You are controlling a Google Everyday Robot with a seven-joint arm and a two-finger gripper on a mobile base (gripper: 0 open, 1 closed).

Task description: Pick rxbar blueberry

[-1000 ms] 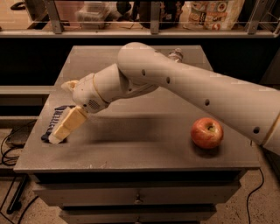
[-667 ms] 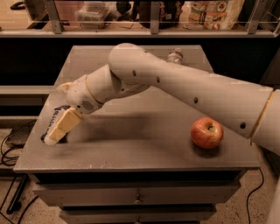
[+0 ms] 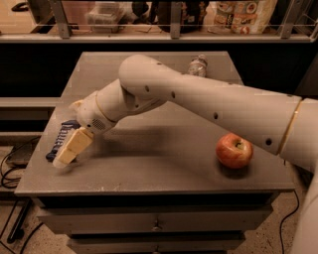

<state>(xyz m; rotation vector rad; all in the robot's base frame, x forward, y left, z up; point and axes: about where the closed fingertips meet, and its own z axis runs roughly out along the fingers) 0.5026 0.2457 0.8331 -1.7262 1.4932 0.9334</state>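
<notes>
The rxbar blueberry (image 3: 58, 140) is a flat dark navy bar with white text. It lies near the left edge of the grey table (image 3: 164, 168), and its right side is covered by my gripper. My gripper (image 3: 68, 151) is cream-coloured and hangs low over the bar's near right side, pointing down and to the left. My white arm reaches to it across the table from the right. I cannot tell whether the gripper touches the bar.
A red apple (image 3: 234, 150) sits on the table's right side, under my forearm. A plastic bottle (image 3: 197, 66) lies at the back. A shelf with containers (image 3: 238, 15) runs behind the table. Cables (image 3: 12, 168) lie on the floor at the left.
My gripper has moved a little left and down, closer over the bar. The bar and the apple have not moved.
</notes>
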